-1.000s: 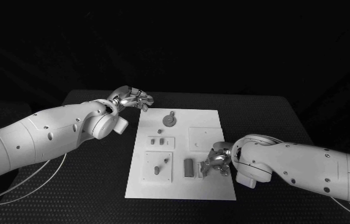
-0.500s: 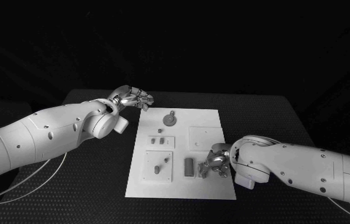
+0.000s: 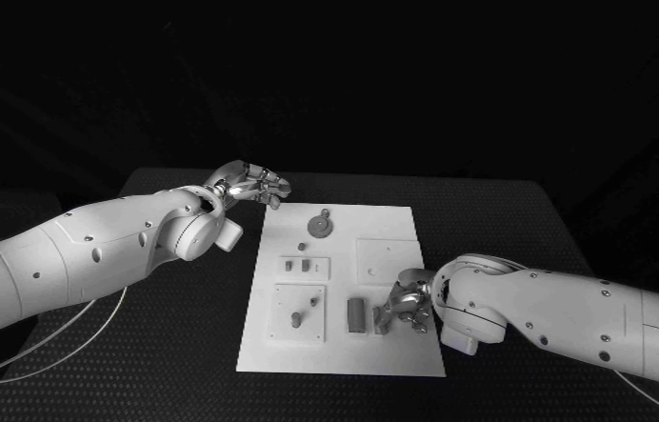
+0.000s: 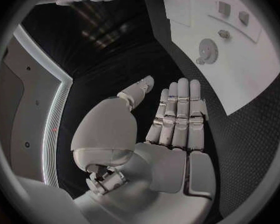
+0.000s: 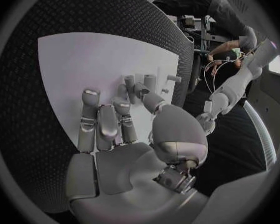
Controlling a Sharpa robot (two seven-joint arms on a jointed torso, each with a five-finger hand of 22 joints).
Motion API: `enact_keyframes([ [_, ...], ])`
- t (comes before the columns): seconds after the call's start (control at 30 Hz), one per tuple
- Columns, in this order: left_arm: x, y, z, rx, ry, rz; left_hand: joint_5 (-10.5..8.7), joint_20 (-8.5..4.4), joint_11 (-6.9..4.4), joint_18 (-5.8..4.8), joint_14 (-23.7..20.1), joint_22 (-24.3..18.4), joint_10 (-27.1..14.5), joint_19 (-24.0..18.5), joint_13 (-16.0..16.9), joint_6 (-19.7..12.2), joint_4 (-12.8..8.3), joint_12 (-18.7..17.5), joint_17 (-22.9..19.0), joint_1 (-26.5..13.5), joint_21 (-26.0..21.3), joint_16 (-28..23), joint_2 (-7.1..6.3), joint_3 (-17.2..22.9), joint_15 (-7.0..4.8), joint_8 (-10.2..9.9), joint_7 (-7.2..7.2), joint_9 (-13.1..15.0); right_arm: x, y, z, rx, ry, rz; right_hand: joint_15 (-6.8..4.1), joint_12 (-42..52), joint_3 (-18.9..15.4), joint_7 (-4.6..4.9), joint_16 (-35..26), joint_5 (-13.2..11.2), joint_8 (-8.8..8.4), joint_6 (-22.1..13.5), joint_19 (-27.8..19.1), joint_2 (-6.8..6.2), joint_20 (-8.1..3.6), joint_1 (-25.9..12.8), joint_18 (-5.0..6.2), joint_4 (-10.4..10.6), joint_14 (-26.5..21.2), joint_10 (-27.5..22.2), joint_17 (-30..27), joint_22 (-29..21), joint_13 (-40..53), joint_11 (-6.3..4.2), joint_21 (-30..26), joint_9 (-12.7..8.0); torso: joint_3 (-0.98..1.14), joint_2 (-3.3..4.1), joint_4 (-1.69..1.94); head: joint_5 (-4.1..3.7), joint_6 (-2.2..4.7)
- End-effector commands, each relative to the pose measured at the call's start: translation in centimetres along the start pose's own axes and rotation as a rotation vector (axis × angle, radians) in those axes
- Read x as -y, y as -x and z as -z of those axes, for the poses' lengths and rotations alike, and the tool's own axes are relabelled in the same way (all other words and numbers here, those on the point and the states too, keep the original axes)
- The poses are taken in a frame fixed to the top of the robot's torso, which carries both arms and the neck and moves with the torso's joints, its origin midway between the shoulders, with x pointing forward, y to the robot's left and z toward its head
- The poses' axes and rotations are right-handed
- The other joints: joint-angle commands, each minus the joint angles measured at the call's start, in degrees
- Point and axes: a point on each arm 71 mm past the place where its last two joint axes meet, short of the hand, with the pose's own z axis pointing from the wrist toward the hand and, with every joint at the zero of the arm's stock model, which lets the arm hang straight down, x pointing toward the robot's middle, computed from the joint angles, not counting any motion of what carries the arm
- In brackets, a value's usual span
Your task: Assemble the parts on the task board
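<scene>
Task board (image 3: 385, 241) is lying mid-bench (image 3: 165, 346). Right hand (image 3: 407, 308) is being held over its near right parts (image 3: 357, 314); grasp cannot be told. Left hand (image 3: 251, 186), fingers straight, nothing grasped, is hovering beside the far-left corner.

The head camera looks down from above and behind onto the flat white rectangular task board (image 3: 344, 289), taking in the whole plate from some way off. The left wrist camera sits close behind the silver many-fingered left hand (image 4: 174, 122), facing past its fingers toward the board (image 4: 239, 59) beyond. The right wrist camera rides just behind the silver right hand (image 5: 109, 129), right over the board (image 5: 96, 64). All three views share that board.
</scene>
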Motion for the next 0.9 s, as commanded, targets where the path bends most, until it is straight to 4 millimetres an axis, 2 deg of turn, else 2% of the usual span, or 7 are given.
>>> enact_keyframes([
  [0.03,0.22,-0.17,-0.02,-0.015,-0.015,0.007,0.32,0.11,0.00,1.01,0.41,0.10,-0.24,0.26,-0.07,-0.17,0.45,0.26,0.07,-0.36,-0.33,-0.31,-0.03,0.00,-0.10,0.31,-0.12,-0.05,0.10,-0.10,-0.10,0.002,-0.001,0.000,-0.20,0.19,-0.04,0.45,0.03,0.34,0.17,-0.09,0.19,0.03,0.01,-0.89,2.24,0.25,0.05,0.43,-0.08,0.80,-0.07,-0.07,0.30,-0.11,0.00,-0.01,-0.01,-0.06,-0.03],
  [0.33,0.21,-0.15,-0.03,-0.014,-0.015,0.007,0.33,0.11,0.00,1.01,0.42,0.11,-0.24,0.26,-0.08,-0.17,0.47,0.27,0.11,-0.36,-0.35,-0.34,-0.03,0.00,-0.10,0.31,-0.12,-0.06,-0.05,-0.13,-0.16,0.000,0.005,-0.002,-0.18,0.11,-0.11,0.48,-0.04,0.33,0.09,-0.05,0.38,-0.95,0.03,-3.31,2.24,0.89,0.09,0.45,-0.20,0.63,-0.11,-0.05,0.17,-0.26,0.00,-0.02,-0.02,-0.01,-0.11],
  [0.53,0.20,-0.13,-0.01,-0.013,-0.015,0.007,0.33,0.12,0.00,1.01,0.42,0.12,-0.24,0.26,-0.08,-0.17,0.48,0.28,0.14,-0.36,-0.36,-0.36,-0.03,0.00,-0.10,0.32,-0.12,-0.06,-0.09,-0.19,-0.15,-0.006,0.009,-0.003,-0.20,0.05,0.12,0.46,-0.12,0.33,0.02,-0.04,0.56,-2.88,-0.06,-5.22,2.24,2.19,0.08,0.43,-0.37,0.51,-0.14,-0.07,0.03,-0.39,-0.01,0.01,-0.01,-0.01,-0.12],
  [0.63,0.21,-0.13,-0.01,-0.014,-0.015,0.007,0.33,0.12,0.00,1.01,0.42,0.12,-0.24,0.26,-0.08,-0.17,0.48,0.28,0.15,-0.36,-0.37,-0.37,-0.03,0.00,-0.10,0.32,-0.12,-0.06,-0.10,-0.22,-0.15,-0.010,0.010,-0.002,-0.22,0.05,0.30,0.46,-0.13,0.33,0.00,-0.05,0.61,-3.45,-0.11,-5.50,2.24,2.50,0.11,0.43,-0.37,0.50,-0.14,-0.07,0.00,-0.41,-0.01,-0.01,-0.01,-0.02,-0.13],
  [0.9,0.19,-0.11,-0.01,-0.013,-0.014,0.006,0.33,0.12,0.00,1.01,0.40,0.13,-0.25,0.25,-0.08,-0.17,0.48,0.28,0.18,-0.35,-0.40,-0.42,-0.05,0.00,-0.09,0.32,-0.12,-0.06,-0.16,-0.24,-0.14,-0.011,0.017,-0.007,-0.23,0.01,1.08,0.45,-0.21,0.33,-0.03,-0.06,0.80,-6.23,-0.27,-7.11,2.24,5.06,0.12,0.42,-0.51,0.44,-0.14,-0.08,-0.16,-0.50,0.00,-0.02,-0.04,0.00,-0.25],
])
